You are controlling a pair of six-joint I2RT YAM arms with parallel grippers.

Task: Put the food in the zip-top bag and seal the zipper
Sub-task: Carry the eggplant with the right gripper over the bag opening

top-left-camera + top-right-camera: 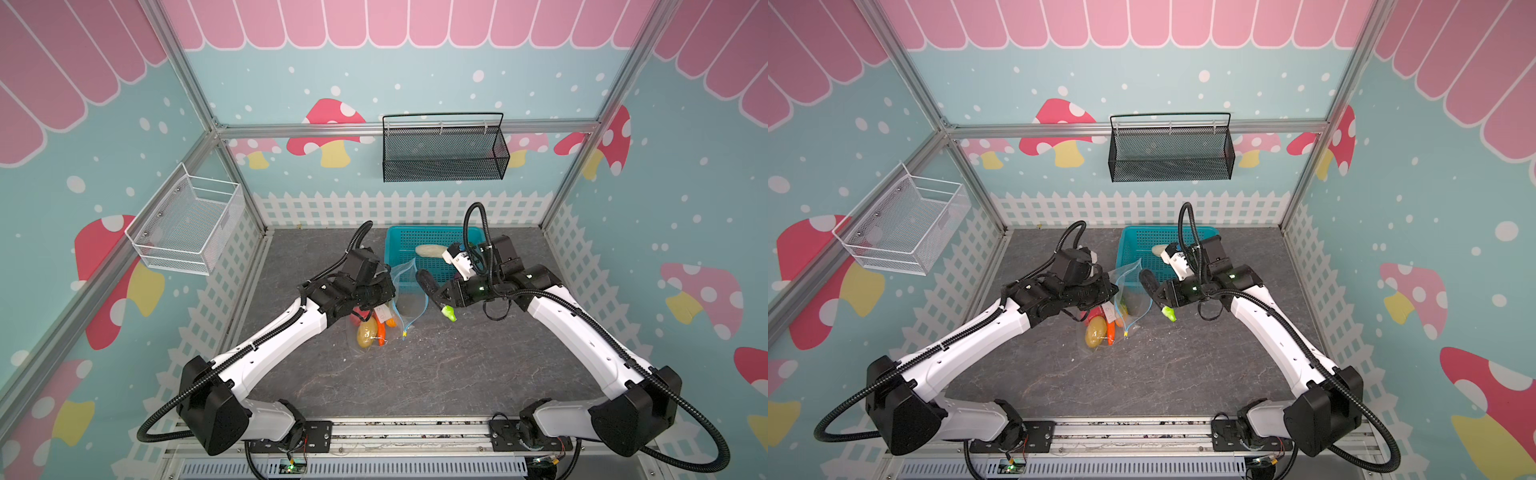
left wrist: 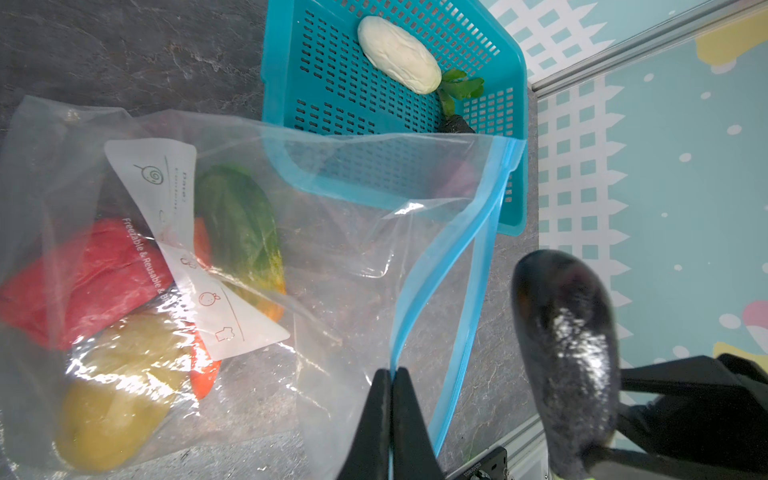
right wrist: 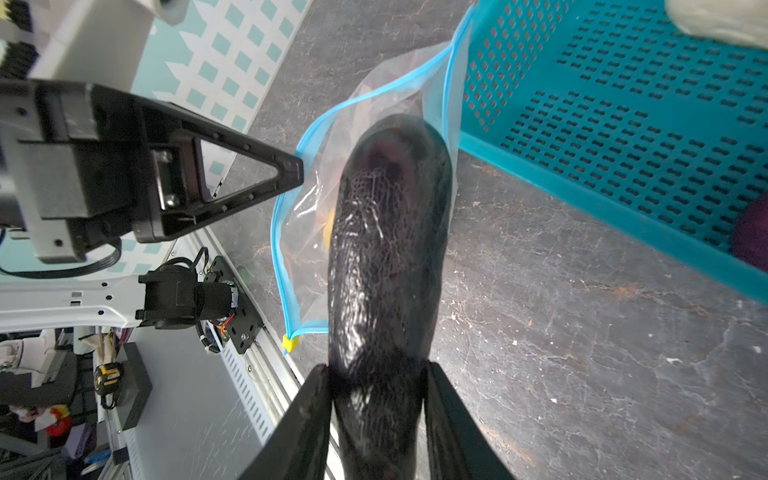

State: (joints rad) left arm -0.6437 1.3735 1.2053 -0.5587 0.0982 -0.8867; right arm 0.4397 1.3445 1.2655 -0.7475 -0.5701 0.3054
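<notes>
The clear zip-top bag lies in front of the teal basket, its mouth held up. My left gripper is shut on one lip of the blue zipper. The yellow slider sits at the strip's near end. Inside the bag lie a red piece, a potato, a green piece and a carrot. My right gripper is shut on the dark eggplant, whose tip points at the bag's open mouth. The white radish and purple onion lie in the basket.
A black mesh basket hangs on the back wall and a white wire basket on the left wall. White fence panels ring the grey table. The teal basket stands right behind the bag.
</notes>
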